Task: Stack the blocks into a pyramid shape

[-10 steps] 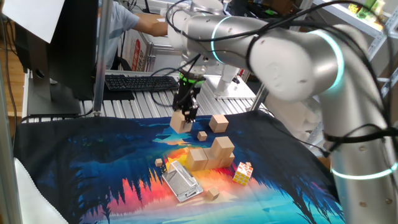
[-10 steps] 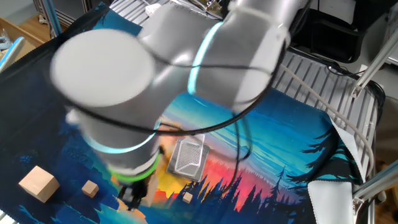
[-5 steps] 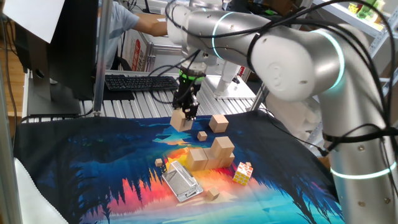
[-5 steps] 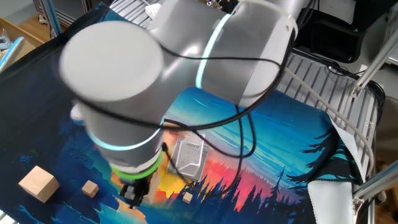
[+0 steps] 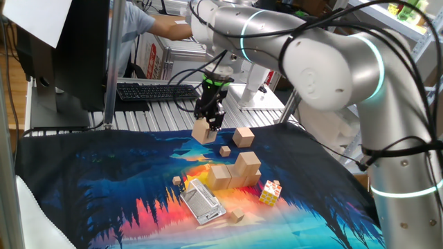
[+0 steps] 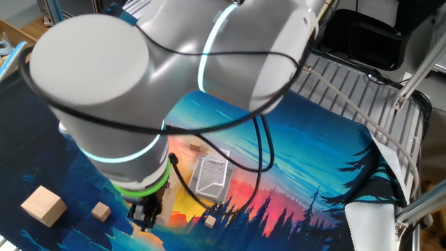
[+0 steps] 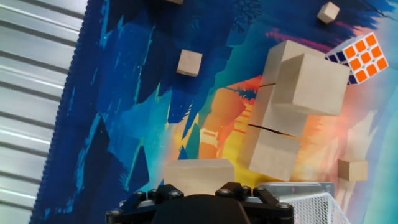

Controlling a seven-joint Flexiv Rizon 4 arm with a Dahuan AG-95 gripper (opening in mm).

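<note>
- Slightly higher than a second ago, the gripper (image 5: 208,124) stays clamped on one block (image 5: 203,131), clear of the mat (image 5: 104,187).
- Four blocks (image 5: 234,171) sit stacked together; another (image 5: 243,137) lies apart.

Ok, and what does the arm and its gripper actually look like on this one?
The arm is made of thick, rounded silver-grey segments with glowing cyan rings at the joints and a green ring at the wrist. Black cables loop loosely along the outside. The gripper is small, black and two-fingered.

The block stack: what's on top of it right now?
One block sits atop the stack's base blocks, at one end. The gripper holds another block off to the side.
</note>
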